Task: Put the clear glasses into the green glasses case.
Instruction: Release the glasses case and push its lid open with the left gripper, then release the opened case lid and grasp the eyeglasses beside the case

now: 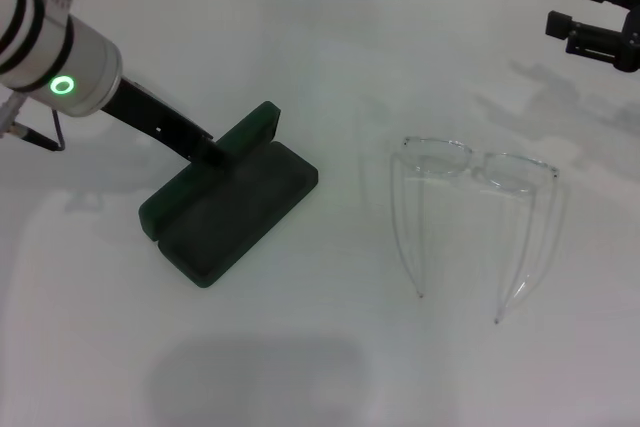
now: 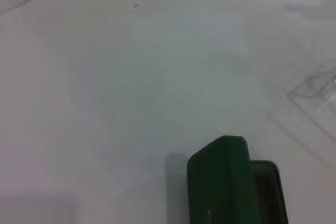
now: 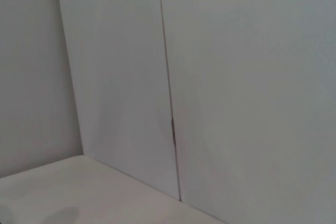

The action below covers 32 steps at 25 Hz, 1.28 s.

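At nine o'clock on the table (image 1: 320, 367) the green glasses case (image 1: 235, 209) lies open, its gold lettering too small to read. My left gripper (image 1: 212, 150) touches its raised lid; its spread I cannot tell. The clear glasses (image 1: 478, 209) lie at three o'clock. My right gripper (image 1: 600, 27) hangs parked at two o'clock.

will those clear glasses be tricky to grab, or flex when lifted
The transparent plastic glasses with thin pointed arms probably weigh little and may skid on the smooth white table if nudged. Those slender unfolded arms look likely to flex, so gripping the lens front seems safer.
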Each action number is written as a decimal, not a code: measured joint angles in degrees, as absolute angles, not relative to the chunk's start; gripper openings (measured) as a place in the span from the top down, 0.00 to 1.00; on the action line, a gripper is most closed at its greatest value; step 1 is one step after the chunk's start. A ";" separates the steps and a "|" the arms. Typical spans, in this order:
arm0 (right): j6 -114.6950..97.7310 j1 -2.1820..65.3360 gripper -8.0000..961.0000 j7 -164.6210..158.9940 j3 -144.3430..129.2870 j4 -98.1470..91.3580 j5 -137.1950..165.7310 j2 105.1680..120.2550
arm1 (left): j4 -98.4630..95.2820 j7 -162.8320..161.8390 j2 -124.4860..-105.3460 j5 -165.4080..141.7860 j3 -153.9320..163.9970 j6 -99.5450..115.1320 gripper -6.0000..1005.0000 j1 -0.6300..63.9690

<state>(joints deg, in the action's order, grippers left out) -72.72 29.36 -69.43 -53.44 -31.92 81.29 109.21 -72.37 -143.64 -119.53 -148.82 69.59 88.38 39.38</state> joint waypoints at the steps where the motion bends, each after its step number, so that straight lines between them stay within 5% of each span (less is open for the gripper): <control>1: -72.76 29.36 0.20 -69.43 -53.44 -31.92 81.30 109.22 | -72.27 -143.64 -119.53 -148.90 69.59 88.31 0.38 39.39; 11: -72.70 29.79 0.22 -69.43 -53.44 -31.90 81.31 109.29 | -70.80 -143.67 -119.56 -150.26 69.61 88.00 0.38 39.78; 17: -72.65 29.88 0.23 -69.43 -53.44 -31.91 81.31 109.29 | -70.75 -143.88 -119.66 -150.37 69.86 87.97 0.57 39.81; 32: -73.06 30.06 0.25 -70.77 -53.63 -32.52 84.69 109.33 | -73.20 -144.37 -119.69 -150.09 73.38 87.39 0.74 38.98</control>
